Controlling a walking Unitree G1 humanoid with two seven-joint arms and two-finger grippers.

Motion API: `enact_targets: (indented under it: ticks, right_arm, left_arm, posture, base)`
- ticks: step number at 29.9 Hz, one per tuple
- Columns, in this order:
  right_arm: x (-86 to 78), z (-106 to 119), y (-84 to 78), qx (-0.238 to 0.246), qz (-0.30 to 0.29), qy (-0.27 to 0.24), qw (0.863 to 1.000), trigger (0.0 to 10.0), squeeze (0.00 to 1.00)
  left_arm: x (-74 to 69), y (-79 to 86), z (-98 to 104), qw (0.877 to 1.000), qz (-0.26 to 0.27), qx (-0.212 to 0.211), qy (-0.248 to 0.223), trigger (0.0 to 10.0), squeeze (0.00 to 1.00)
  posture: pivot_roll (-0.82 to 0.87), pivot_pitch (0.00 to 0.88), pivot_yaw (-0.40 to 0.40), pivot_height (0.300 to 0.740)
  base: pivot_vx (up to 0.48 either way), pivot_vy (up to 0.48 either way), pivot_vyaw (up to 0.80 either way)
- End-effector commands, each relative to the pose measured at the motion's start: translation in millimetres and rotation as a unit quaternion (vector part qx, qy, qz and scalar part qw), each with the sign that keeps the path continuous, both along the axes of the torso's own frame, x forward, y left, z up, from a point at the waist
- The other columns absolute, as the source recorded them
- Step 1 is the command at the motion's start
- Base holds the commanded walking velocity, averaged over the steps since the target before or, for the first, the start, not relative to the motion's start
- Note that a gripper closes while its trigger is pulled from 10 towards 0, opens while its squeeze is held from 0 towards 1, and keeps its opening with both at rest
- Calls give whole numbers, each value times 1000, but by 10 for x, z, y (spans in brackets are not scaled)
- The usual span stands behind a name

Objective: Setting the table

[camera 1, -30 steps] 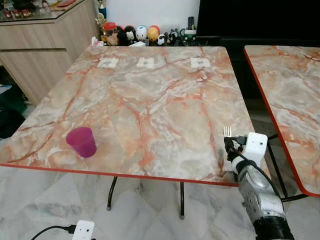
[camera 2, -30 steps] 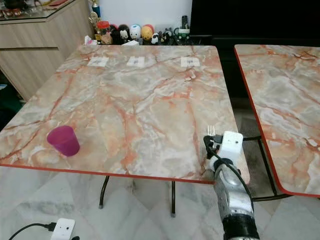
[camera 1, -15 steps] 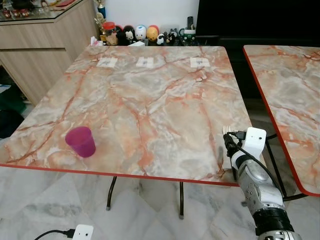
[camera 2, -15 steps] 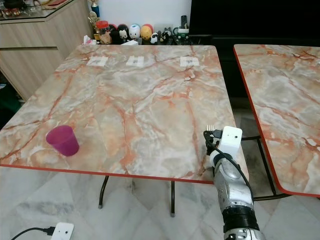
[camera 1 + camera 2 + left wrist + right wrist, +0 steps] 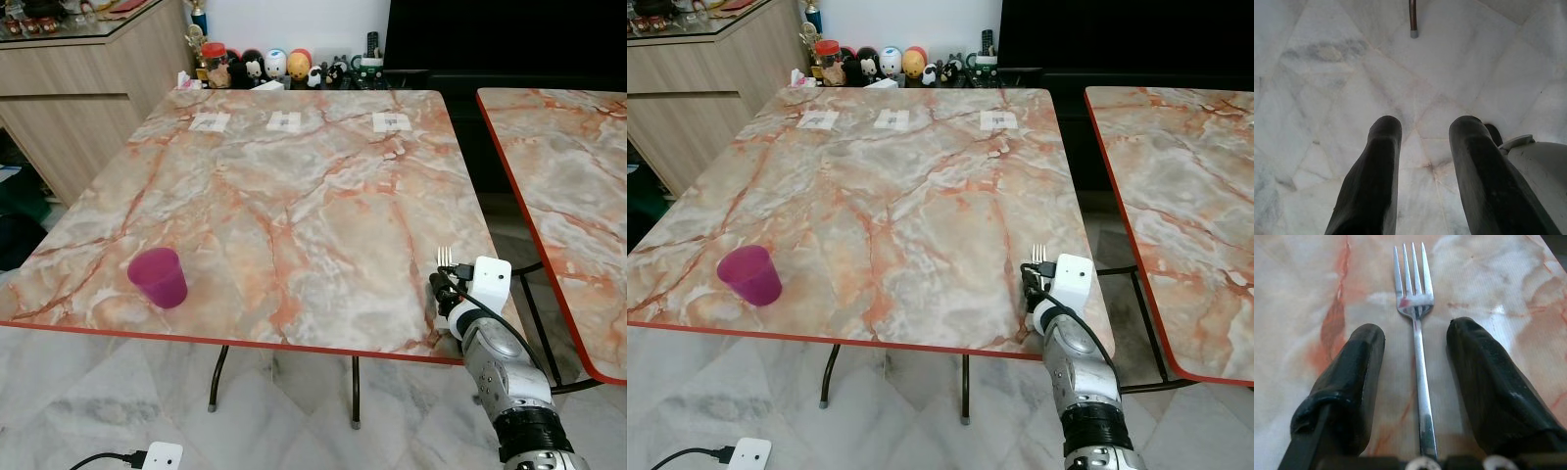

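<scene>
Marble-patterned table (image 5: pixel 294 196) with a red edge, standing on pale stone floor (image 5: pixel 1342 63), a second table (image 5: pixel 568 186) alongside to the right

Right gripper (image 5: pixel 1415 382) low over the near right corner of the table, fingers (image 5: pixel 1347 382) spread apart and clear of the fork (image 5: pixel 1418 367). Fork lying flat on the marble between the two fingers, touching neither, tines pointing away from the wrist. From the head camera, tines (image 5: pixel 445 257) poking out just beyond the gripper (image 5: pixel 443 285), close to the right edge

Further out, pink cup (image 5: pixel 159 278) upright near the front left edge, well apart from the fork. Three small white labels (image 5: pixel 285 121) in a row near the far edge. Beyond that, a line of small figurines (image 5: pixel 277 67) against the wall, a wooden cabinet (image 5: pixel 78 98) to the left

Left gripper (image 5: pixel 1422 171) hanging idle over the floor, fingers parted with nothing between them, a table leg (image 5: pixel 1412 19) ahead. White camera housing (image 5: pixel 162 455) with a black cable on the left wrist
</scene>
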State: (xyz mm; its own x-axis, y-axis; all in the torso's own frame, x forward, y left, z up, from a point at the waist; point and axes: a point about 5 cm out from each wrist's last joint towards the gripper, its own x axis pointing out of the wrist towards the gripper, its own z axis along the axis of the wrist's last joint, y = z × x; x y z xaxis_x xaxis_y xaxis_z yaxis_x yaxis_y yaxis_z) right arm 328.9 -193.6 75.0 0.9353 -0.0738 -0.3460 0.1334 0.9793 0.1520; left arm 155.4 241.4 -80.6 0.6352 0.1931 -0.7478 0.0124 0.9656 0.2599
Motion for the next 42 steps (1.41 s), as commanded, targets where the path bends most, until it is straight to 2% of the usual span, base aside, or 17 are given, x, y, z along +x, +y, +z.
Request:
enact_targets:
  ticks: [1,3,4,5,38,40,41,42]
  right_arm:
    - [-18,-73,21,7,-2,21,1000,9647,0]
    - [-25,-92,23,7,-2,25,1000,9373,0]
    - [-31,-105,18,6,-5,28,1000,3059,0]
    - [-34,-112,17,7,-5,30,1000,0,0]
    - [-46,-139,118,0,22,33,999,0,0]
    - [-30,-91,115,-6,13,7,1000,0,0]
    - [-18,-34,92,-26,1,-16,1000,4667,0]
    - [-11,7,76,-40,-6,-31,999,4667,0]
  left_arm:
    - [-90,5,-43,1000,1,-2,21,10000,0]
    - [-93,4,-44,1000,1,-3,21,10000,0]
    - [-96,4,-45,1000,0,-3,21,10000,0]
    - [-97,5,-45,1000,0,-3,21,10000,0]
    - [-116,-24,-60,1000,-1,-6,25,10000,0]
    - [-118,-25,-61,1000,0,-5,25,10000,0]
    - [-119,-26,-62,1000,0,-5,26,10000,0]
    - [-120,-27,-63,1000,-1,-5,26,10000,0]
  posture:
    - [-43,64,36,740]
    - [-44,60,37,740]
    - [-44,59,37,740]
    - [-43,59,36,740]
    - [-45,80,32,740]
    - [-45,81,32,740]
    - [-47,81,33,740]
    - [-47,81,33,740]
  base:
    - [0,0,0]
    - [0,0,0]
    - [0,0,0]
    - [0,0,0]
    - [0,0,0]
    - [0,0,0]
    - [0,0,0]
    - [0,0,0]
